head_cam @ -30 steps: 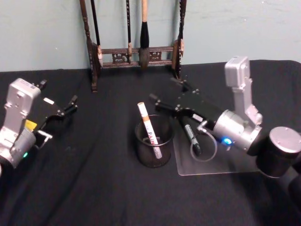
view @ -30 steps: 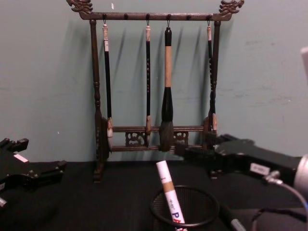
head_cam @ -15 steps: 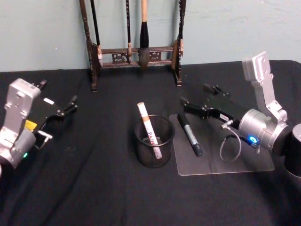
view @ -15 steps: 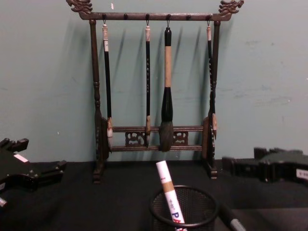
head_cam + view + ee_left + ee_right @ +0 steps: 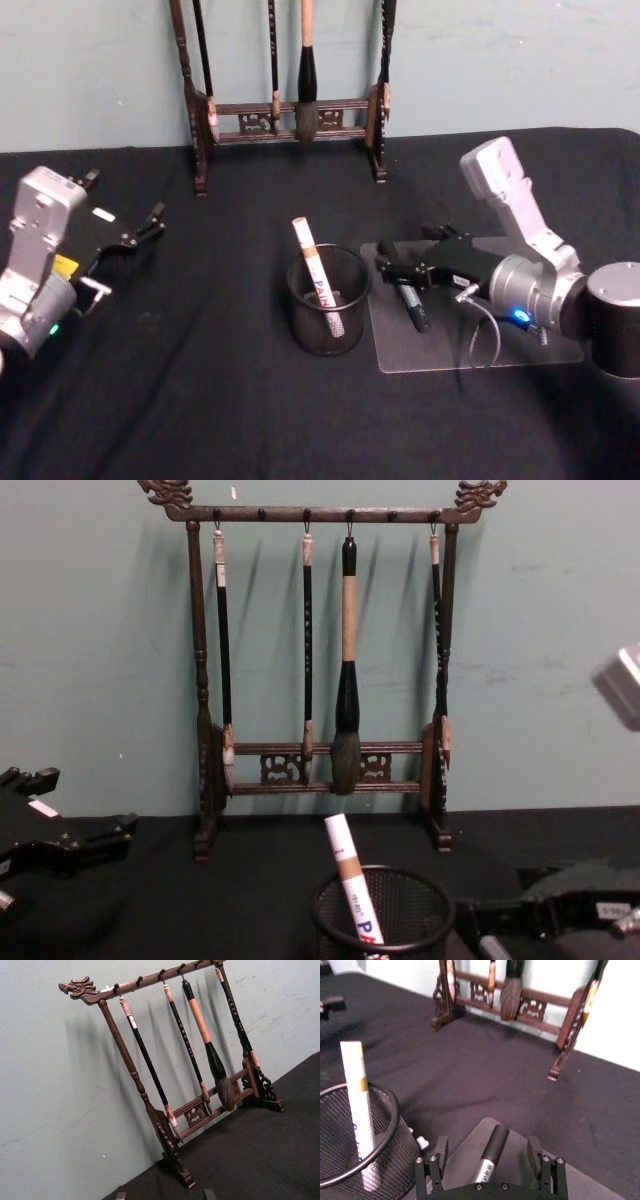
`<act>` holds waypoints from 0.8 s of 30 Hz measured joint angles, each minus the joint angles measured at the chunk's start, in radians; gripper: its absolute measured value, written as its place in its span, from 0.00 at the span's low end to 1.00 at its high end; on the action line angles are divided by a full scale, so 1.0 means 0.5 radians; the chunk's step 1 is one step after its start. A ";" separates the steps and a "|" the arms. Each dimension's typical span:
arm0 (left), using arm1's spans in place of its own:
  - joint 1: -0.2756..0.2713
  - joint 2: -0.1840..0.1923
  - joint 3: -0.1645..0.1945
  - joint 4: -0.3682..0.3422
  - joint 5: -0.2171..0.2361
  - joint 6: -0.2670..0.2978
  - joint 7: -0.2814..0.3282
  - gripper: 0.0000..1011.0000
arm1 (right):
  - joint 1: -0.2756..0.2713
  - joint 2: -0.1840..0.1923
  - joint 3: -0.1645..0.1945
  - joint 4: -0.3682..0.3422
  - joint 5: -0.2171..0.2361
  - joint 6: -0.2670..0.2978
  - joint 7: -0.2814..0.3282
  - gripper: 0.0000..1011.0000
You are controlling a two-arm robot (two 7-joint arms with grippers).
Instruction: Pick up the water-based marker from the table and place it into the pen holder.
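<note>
Straddling black marker [image 5: 412,306] on table [image 5: 200,400], right gripper [image 5: 392,268] is hovering wide open, holding nothing; left gripper [image 5: 152,224] is idling, fingers parted.

The tabletop [image 5: 200,400], draped in plain black cloth, carries three things. A mesh holder [image 5: 305,320] stands near its middle. Just right of the holder lies a clear flat mat [image 5: 430,355] with a black marker [image 5: 412,305] on it. Behind the holder, by the wall, stands a wooden rack [image 5: 290,105].
</note>
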 joint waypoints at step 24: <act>0.000 0.000 0.000 0.000 0.000 0.000 0.000 0.99 | 0.099 -0.172 -0.028 0.188 -0.169 0.195 -0.035 0.99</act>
